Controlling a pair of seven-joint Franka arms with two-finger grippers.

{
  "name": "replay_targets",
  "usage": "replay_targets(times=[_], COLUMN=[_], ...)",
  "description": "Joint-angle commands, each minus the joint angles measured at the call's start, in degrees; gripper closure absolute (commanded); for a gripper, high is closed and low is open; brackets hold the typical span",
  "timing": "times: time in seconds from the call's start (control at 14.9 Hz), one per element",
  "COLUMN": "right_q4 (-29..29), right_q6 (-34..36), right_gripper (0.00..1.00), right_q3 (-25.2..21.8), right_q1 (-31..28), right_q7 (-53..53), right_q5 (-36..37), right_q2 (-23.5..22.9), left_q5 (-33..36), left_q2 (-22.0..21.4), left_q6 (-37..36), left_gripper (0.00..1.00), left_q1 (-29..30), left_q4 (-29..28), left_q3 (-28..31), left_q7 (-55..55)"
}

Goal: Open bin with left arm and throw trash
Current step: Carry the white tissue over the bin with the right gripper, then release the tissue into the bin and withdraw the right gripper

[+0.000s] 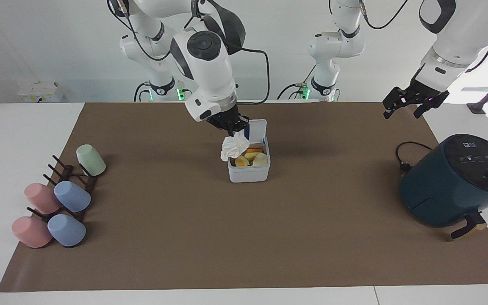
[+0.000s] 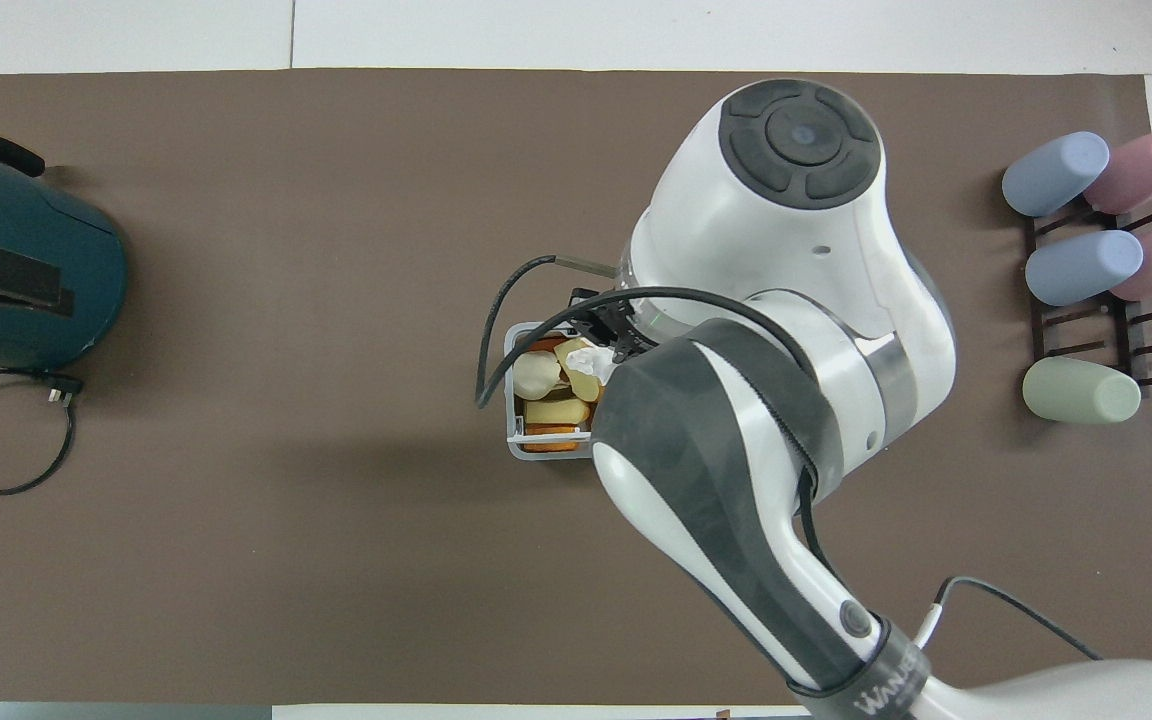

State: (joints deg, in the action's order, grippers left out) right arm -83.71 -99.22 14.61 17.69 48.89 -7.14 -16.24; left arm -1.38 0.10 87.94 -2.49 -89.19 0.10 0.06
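**Tissue hangs over the bin's opening, release not yet lined up**

On the counter [image 1: 244, 237] the bin [image 1: 248, 173] stands mid-mat with its lid [image 1: 256, 129] tipped up on the side nearer the robots, yellow and cream bits already lying inside. The right arm bends down over it from its own end of the counter, its wrist tilted so the right gripper [image 1: 234, 127] points down and slightly toward the lid. That gripper is pinched on the crumpled tissue [image 1: 234, 146], which dangles straight below it with its long axis near vertical. The tissue's lower end hangs over the bin's opening, inside the rim on the right arm's side (as far as the overhead view tells). The drop probably turns on a small shift toward the bin's middle before letting go.

The left gripper [image 1: 408, 104] waits with fingers spread, raised over the counter's left-arm end near the air fryer [image 1: 456, 182].
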Motion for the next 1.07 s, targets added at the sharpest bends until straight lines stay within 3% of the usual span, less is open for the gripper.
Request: replay_targets(times=[0.0, 0.2, 0.74, 0.8, 0.87, 1.0], right_q4=[-1.3, -2.5, -12.2, -12.0, -11.9, -11.3], right_q6=[-3.5, -6.9, -12.7, -12.5, -12.7, -12.7], right_gripper=[1.0, 1.0, 1.0, 0.65, 0.01, 0.0], right_q3=[0.3, 0.4, 0.3, 0.3, 0.2, 0.2], right_q1=[0.4, 0.9, 0.9, 0.8, 0.9, 0.8], right_q7=[2.5, 7.6, 7.4, 7.4, 7.4, 6.8], right_q5=[-2.6, -4.6, -6.6, -6.6, -6.5, -5.7], right_q2=[0.0, 0.3, 4.2, 4.2, 4.2, 4.0], left_q5=[0.9, 0.9, 0.9, 0.9, 0.9, 0.9], left_q2=[-0.9, -0.9, -0.9, -0.9, -0.9, -0.9], left_q6=[-0.4, -0.4, -0.4, -0.4, -0.4, -0.4], left_gripper=[0.0, 0.0, 0.0, 0.0, 0.0, 0.0], left_q1=[0.6, 0.6, 0.6, 0.6, 0.6, 0.6], left_q4=[-0.7, -0.7, -0.7, -0.7, -0.9, -0.7], left_q3=[-0.4, -0.4, -0.4, -0.4, -0.4, -0.4], left_q7=[0.4, 0.4, 0.4, 0.4, 0.4, 0.4])
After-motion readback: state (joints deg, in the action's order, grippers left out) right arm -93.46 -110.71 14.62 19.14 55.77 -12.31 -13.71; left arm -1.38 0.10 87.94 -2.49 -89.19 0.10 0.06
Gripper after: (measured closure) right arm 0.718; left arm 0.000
